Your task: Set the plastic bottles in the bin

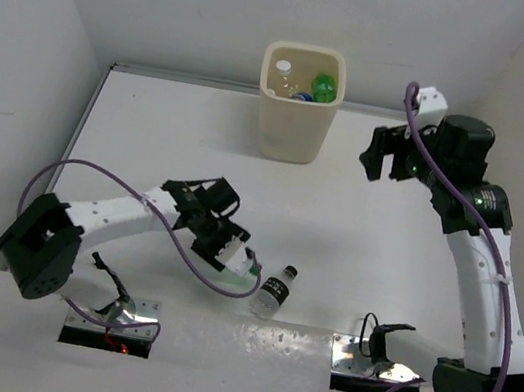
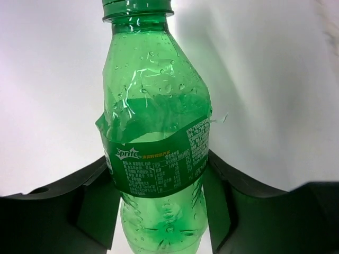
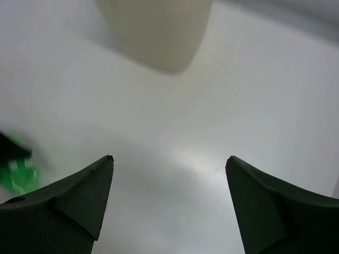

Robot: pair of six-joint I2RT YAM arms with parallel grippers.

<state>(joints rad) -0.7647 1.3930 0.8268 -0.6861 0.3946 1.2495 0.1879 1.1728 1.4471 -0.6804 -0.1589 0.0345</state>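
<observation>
A green Sprite bottle fills the left wrist view, its cap pointing away, with my left gripper shut on its lower body, one finger pressing each side. From above, that bottle lies low over the table at my left gripper. A clear bottle with a dark cap lies just to its right. The cream bin stands at the back with a clear bottle and a green bottle inside. My right gripper hangs open and empty to the right of the bin.
White walls close in the table on the left, back and right. In the right wrist view the bin shows at the top, bare table lies between the open fingers, and a green blur sits at the left edge.
</observation>
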